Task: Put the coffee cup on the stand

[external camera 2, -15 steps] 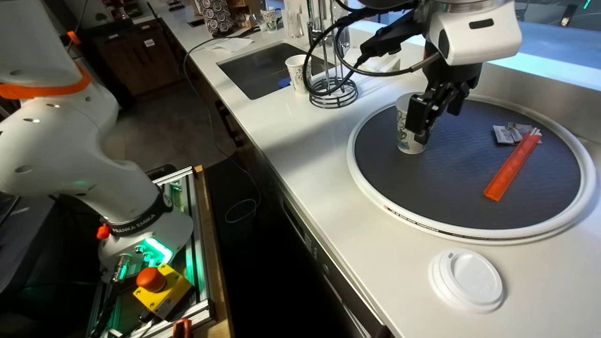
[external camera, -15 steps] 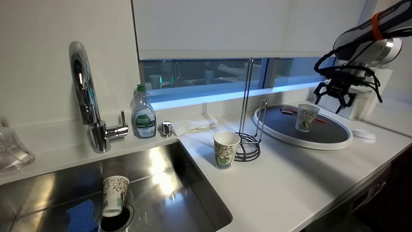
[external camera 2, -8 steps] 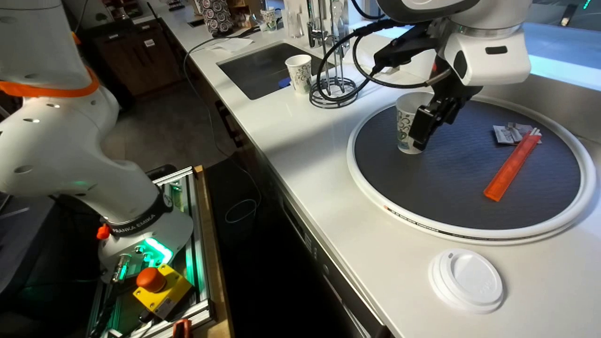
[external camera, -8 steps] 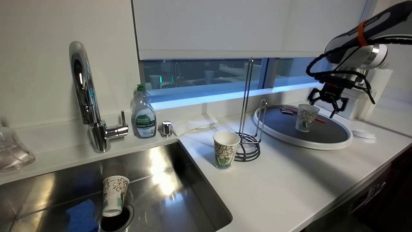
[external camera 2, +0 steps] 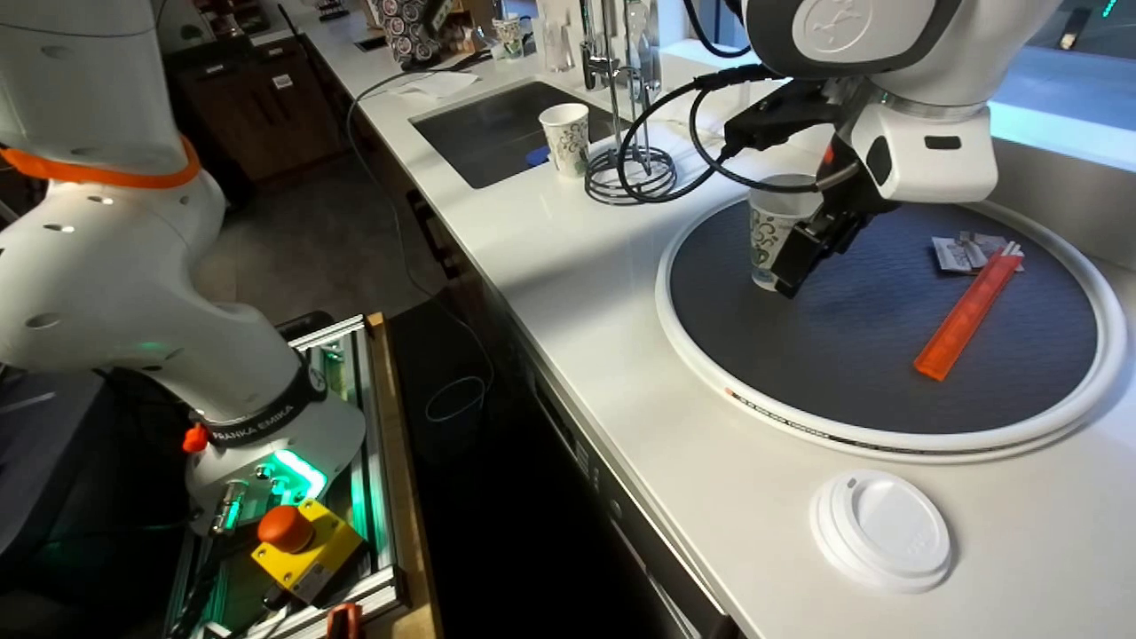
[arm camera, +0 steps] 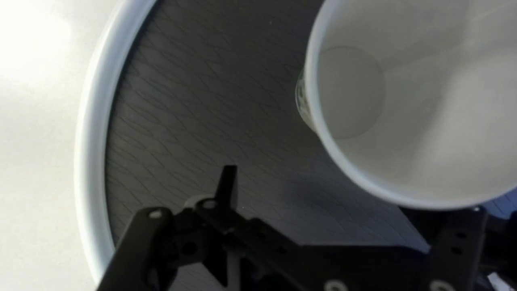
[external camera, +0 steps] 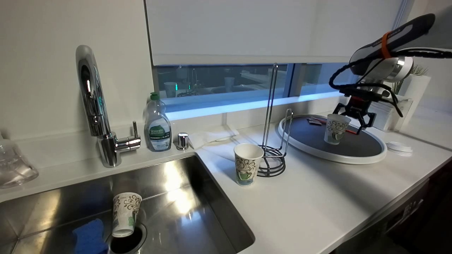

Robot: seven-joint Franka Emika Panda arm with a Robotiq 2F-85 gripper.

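Observation:
The coffee cup (external camera: 335, 130), a pale paper cup with a swirl pattern, stands upright on a round dark tray. It also shows in an exterior view (external camera 2: 767, 232), and the wrist view (arm camera: 404, 153) looks into it. My gripper (external camera: 347, 122) is open and empty, low beside the cup. In the wrist view its left finger is apart from the cup; the right finger is partly hidden under the cup's rim. In an exterior view, one finger overlaps the cup; contact cannot be told. The stand (external camera: 271, 95), a wire tree with a round base (external camera 2: 630, 197), is on the counter.
The tray's white rim (external camera 2: 1114, 328) surrounds the cup. A red chopstick sleeve (external camera 2: 967, 315) and packets lie on it. White lids (external camera 2: 887, 528) lie beside it. A green-patterned cup (external camera: 247, 164) stands against the stand. The sink (external camera: 197, 211) holds another cup (external camera: 125, 215) and a sponge.
My gripper has moved down and closer to the coffee cup, shifting left in an exterior view. It has stayed open. The cup and the stand have not moved.

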